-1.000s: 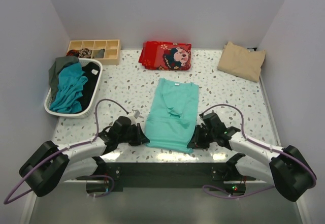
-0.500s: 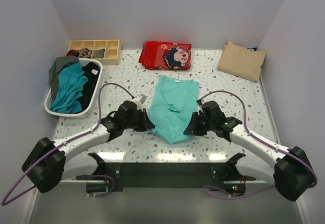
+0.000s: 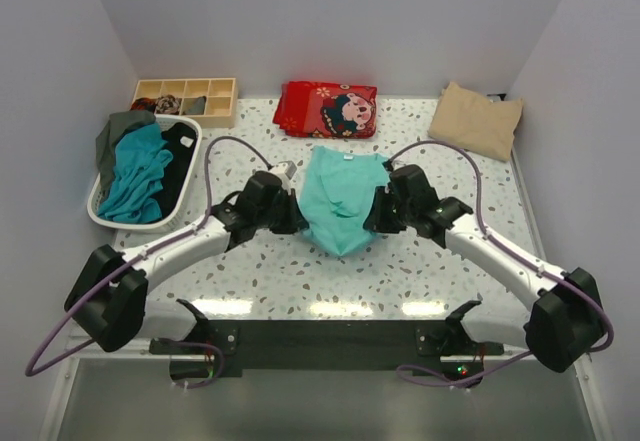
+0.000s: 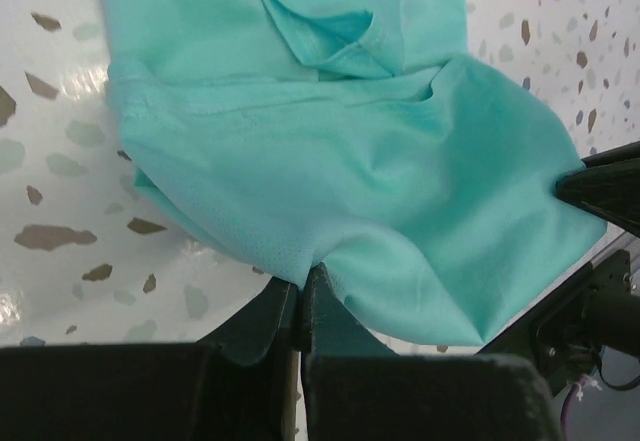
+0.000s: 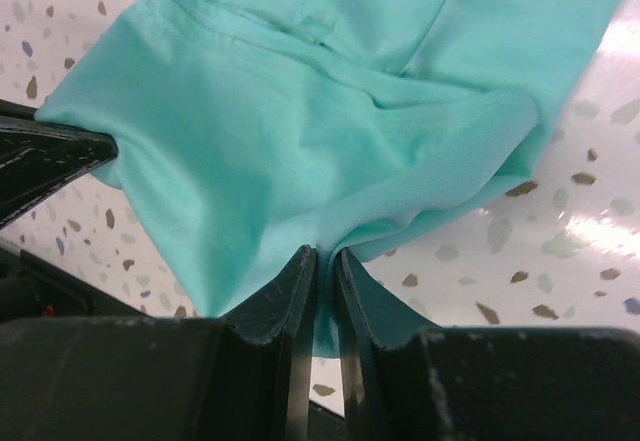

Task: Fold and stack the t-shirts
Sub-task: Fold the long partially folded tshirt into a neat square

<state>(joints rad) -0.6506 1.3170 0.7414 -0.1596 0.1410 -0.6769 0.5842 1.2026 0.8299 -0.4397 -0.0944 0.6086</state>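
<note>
Holding the mint tee (image 3: 340,201) by its near hem, one gripper at each corner. The left gripper (image 4: 300,296) is pinching the hem's left corner, its fingers pressing almost together with only a fold of cloth between them. The right gripper (image 5: 325,261) is clamping the right corner the same way, fingers narrow and the thin slot between them filled by fabric. Both arms are reaching in over the middle of the table (image 3: 450,261), and the grippers are sitting close to the tee's two sides.

The hem is riding above the table, and the cloth between the two grips is sagging in a rounded pouch. The far half of the tee is lying flat on the table, collar pointing away from the arms, with the white label (image 3: 349,161) showing at the neck. In each wrist view the lifted layer is bunching and creasing over the flat layer beyond it.

A beige cushion (image 3: 477,121) is lying at the far right corner. A white basket (image 3: 193,161) at the left is holding a teal tee (image 3: 135,176), a black tee (image 3: 180,166) and a grey-green tee (image 3: 115,131), all crumpled. A red cushion (image 3: 327,109) and a wooden tray (image 3: 185,99) are sitting along the far edge.
</note>
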